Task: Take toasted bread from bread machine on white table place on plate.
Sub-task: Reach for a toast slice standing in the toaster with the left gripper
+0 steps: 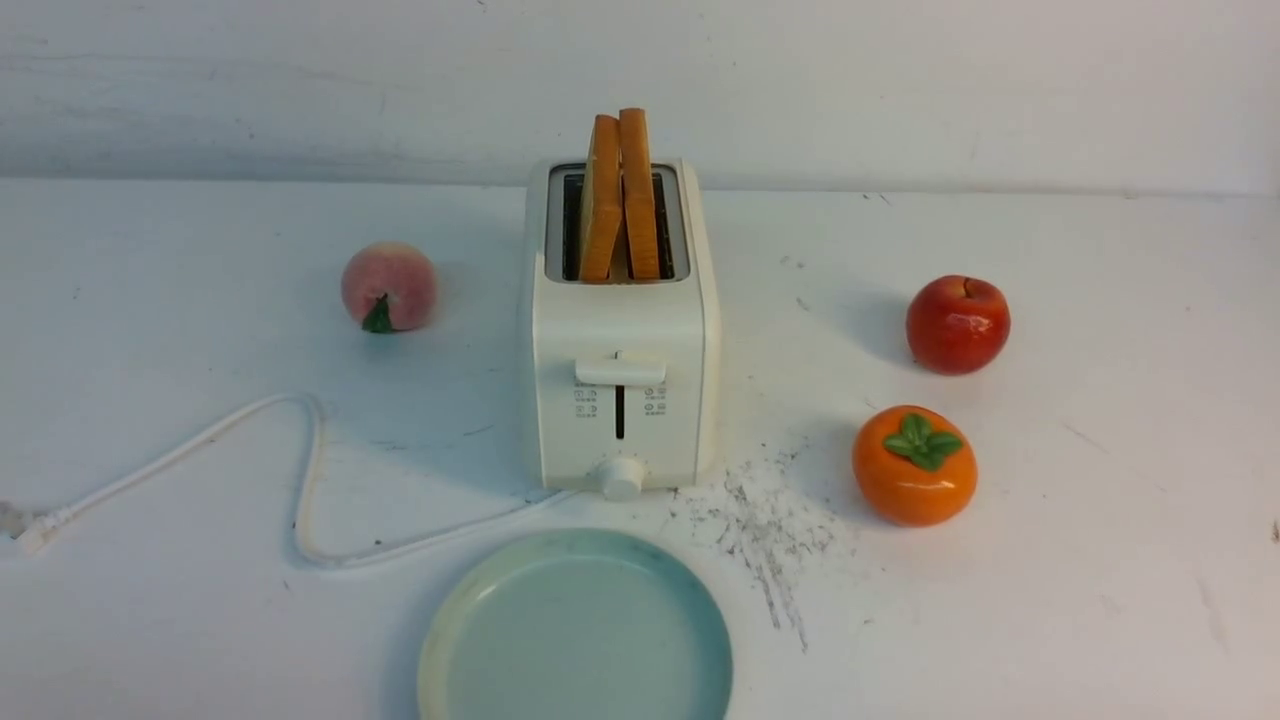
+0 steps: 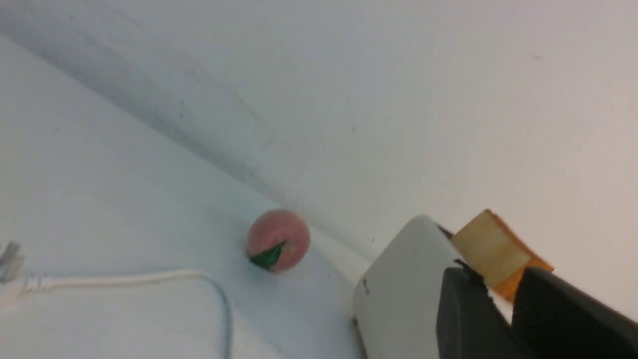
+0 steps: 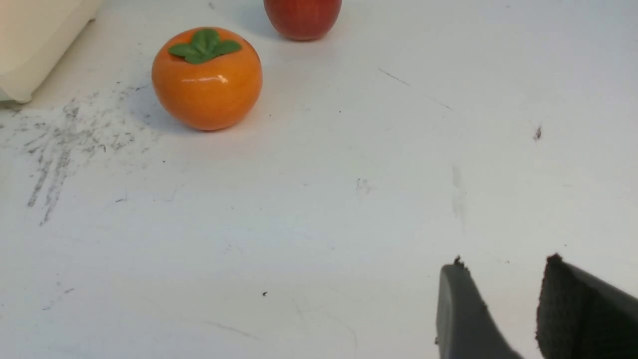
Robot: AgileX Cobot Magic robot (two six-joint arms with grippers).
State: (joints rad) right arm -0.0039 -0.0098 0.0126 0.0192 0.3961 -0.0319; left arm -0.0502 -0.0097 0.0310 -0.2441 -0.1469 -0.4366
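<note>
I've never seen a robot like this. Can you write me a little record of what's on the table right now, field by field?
Bread: two slices of toasted bread standing upright in the bread machine
Dish: plate empty, in front of the bread machine
Fruit: peach on the robot's left; apple and persimmon on its right
Cable: white cord looping across the white table
Tools: left tool open, empty; right tool open, empty
</note>
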